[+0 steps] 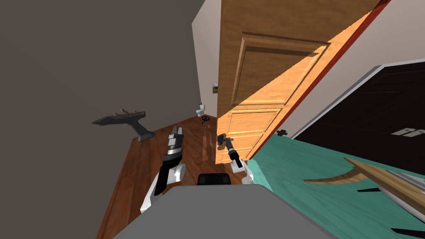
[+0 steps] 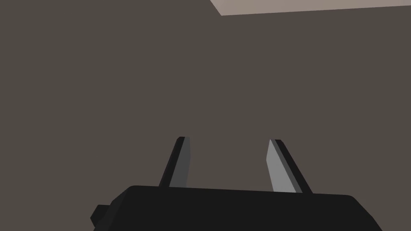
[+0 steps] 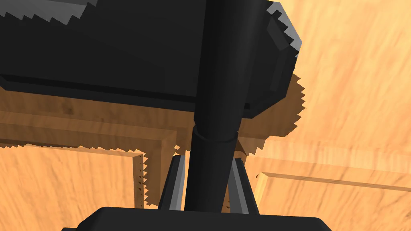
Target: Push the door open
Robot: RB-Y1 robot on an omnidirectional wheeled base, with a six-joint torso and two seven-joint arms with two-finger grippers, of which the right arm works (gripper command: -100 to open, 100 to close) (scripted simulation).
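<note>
Head view: I record a hard diagonal shade line across the door (image 1: 269,62); above it the wood reads dull brown, below it bright orange. The wall (image 1: 83,62) left of the door is dim, flat grey-brown. Straight edges around the door splay towards the corners. Right wrist view: the handle (image 3: 218,92) throws a dark, saw-toothed shadow onto the door's brightly lit panel.
</note>
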